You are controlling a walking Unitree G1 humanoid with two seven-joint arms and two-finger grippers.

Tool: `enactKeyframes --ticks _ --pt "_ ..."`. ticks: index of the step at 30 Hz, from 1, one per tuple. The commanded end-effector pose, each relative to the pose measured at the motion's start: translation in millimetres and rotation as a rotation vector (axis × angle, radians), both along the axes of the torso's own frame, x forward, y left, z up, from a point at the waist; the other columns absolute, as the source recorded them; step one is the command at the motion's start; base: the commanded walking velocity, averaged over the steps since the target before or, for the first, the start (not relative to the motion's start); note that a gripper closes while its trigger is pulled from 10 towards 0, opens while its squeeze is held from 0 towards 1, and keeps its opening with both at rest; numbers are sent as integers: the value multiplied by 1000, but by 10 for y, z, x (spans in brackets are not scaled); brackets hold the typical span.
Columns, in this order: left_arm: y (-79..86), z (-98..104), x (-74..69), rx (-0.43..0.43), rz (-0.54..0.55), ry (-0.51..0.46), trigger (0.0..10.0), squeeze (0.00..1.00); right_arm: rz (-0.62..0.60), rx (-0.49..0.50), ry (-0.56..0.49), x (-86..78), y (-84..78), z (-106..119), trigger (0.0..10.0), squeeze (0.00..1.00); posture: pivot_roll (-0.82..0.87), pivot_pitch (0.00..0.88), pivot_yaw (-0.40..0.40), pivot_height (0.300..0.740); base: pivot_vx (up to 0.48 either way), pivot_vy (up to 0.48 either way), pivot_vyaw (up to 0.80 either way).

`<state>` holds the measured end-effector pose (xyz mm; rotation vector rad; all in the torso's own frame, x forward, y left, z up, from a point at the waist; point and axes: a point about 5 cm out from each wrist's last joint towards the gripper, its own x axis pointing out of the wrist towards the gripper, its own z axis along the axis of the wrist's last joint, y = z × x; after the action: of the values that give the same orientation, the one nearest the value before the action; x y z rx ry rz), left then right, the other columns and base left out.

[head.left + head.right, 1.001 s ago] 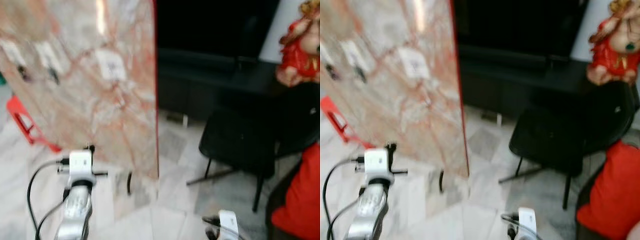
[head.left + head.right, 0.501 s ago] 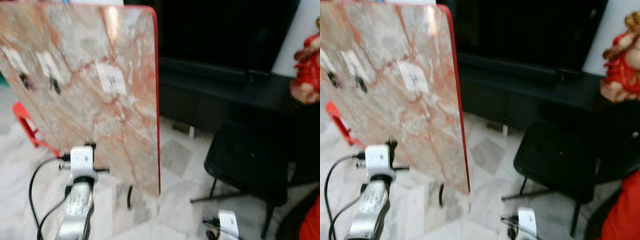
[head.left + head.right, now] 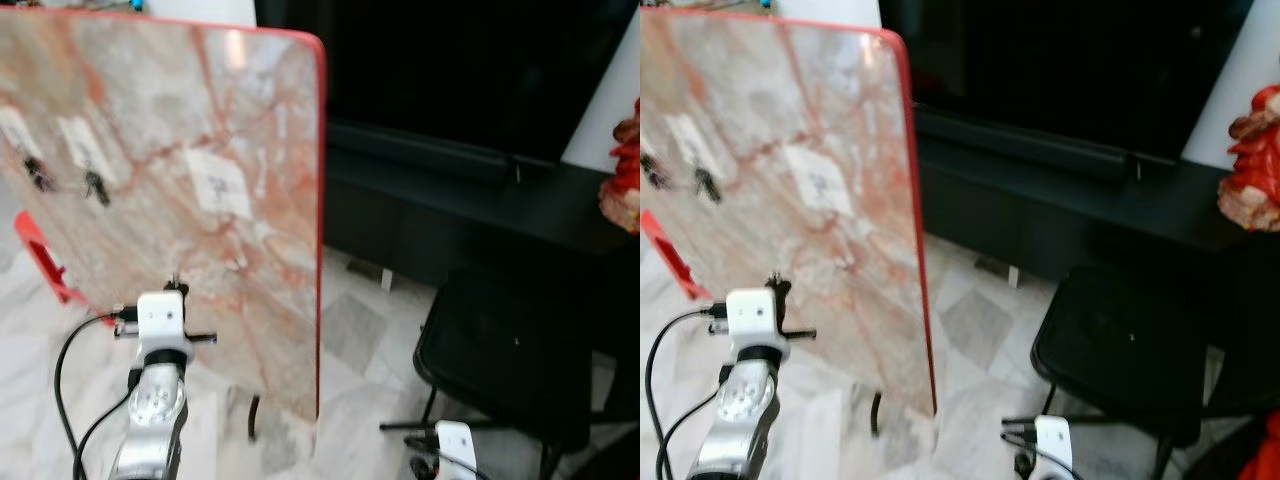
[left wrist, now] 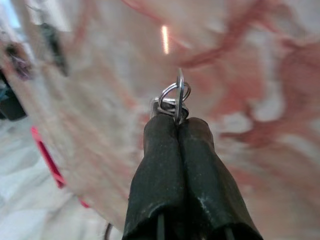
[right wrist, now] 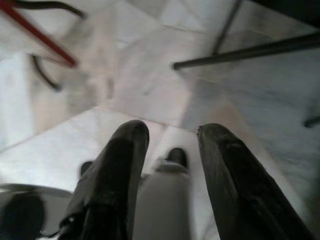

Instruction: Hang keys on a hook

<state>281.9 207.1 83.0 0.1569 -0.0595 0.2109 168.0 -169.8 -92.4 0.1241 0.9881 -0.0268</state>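
A marble-patterned board point(image 3: 200, 250) with a red rim stands upright before me. It carries a white hook pad point(image 3: 220, 183) and two more further left with dark things hanging on them. My left arm is raised in front of the board's lower part. In the left wrist view my left gripper point(image 4: 177, 122) is shut on a silver key ring point(image 4: 176, 95), which sticks up past the fingertips close to the board's face. The hooks sit well above and to the left of it. My right gripper point(image 5: 172, 132) hangs low over the floor, open, with nothing in it.
A black stool point(image 3: 510, 350) stands on the marble floor to the right of the board. A long dark cabinet point(image 3: 450, 200) runs behind it, with a red figurine point(image 3: 625, 180) at the far right. A red frame point(image 3: 40, 260) pokes out at the board's lower left.
The head camera has tilted up and the blur has eased, so the board's top edge and the cabinet show more. My left arm keeps its place before the board, still holding the ring.
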Motion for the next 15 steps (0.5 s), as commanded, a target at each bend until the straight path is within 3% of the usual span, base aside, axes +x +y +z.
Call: enactKeyframes --ticks 1,15 --pt "17 34 3 9 -1 -14 10000 0 -4 -1 -8 35 -6 15 10000 0 -60 0 7 740 281 0 0" --pt "17 34 3 9 -1 -14 10000 0 -4 -1 -8 35 -6 15 10000 0 -60 0 7 740 281 0 0"
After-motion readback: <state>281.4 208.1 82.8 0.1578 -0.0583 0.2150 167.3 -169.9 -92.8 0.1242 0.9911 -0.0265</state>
